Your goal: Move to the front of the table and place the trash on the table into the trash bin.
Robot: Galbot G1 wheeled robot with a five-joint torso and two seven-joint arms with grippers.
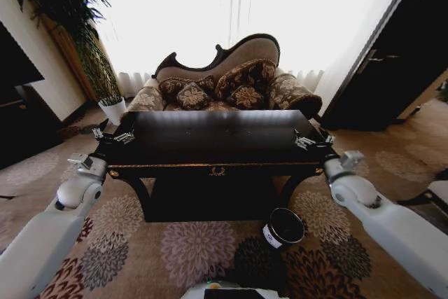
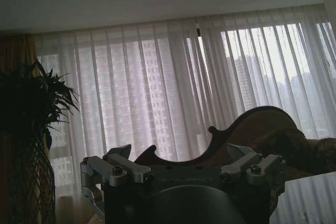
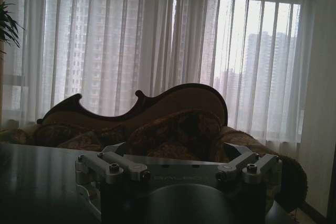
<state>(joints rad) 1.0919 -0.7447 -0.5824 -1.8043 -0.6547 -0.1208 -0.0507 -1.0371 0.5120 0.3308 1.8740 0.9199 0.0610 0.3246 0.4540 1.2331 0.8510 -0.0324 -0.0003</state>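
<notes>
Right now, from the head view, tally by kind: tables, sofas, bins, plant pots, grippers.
Table: 1
Sofa: 1
Trash bin: 1
White plant pot: 1
Grippers: 2, the left gripper and the right gripper, at the table's front corners
Total: 6

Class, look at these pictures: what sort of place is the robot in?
Probably a living room or hotel lounge: a patterned brown sofa behind a glossy black wooden table, sheer white curtains, floral carpet.

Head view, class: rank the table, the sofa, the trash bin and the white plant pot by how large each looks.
1. table
2. sofa
3. trash bin
4. white plant pot, though it stands farther off, so these last two are unsure.
</notes>
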